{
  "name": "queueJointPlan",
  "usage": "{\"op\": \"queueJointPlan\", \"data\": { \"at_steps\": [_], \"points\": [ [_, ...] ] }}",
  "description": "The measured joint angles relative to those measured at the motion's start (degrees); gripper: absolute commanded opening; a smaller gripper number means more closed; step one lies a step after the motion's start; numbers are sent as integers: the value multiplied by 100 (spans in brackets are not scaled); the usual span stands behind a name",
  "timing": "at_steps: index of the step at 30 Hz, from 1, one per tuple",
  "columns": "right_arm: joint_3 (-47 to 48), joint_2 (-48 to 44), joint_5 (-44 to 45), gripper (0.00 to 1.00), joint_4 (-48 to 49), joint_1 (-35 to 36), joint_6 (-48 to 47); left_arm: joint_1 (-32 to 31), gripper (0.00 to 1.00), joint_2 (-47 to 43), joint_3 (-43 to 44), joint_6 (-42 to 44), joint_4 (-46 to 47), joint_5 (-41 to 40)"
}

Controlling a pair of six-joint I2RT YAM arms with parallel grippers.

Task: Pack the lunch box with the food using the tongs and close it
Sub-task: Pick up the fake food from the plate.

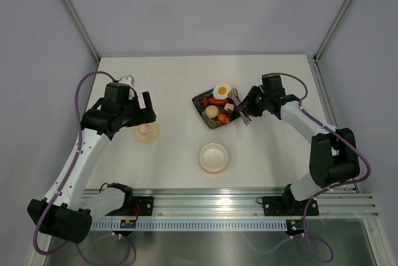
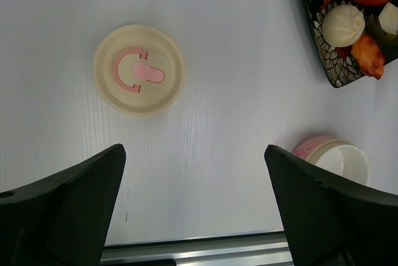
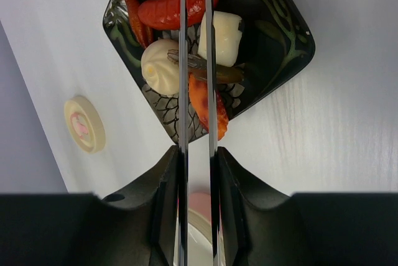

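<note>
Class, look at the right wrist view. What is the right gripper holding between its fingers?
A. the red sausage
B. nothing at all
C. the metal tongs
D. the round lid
C: the right gripper is clamped on both thin arms of the tongs, which reach out over the black tray.

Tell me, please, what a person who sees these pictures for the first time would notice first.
The black tray of colourful toy food at the far middle of the table draws the eye first, with the right gripper pinching the thin metal tongs over it. Nearer, the lunch box sits open and empty, and its lid lies to the left under the wide-open left gripper.
</note>
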Motion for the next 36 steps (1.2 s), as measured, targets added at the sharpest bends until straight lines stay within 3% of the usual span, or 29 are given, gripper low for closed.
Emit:
{"op": "queueJointPlan", "data": {
  "at_steps": [36],
  "points": [
    [-483,-1731,-221,0,-356,0,310,-79,99,94,0,-76,66,111]
  ]
}}
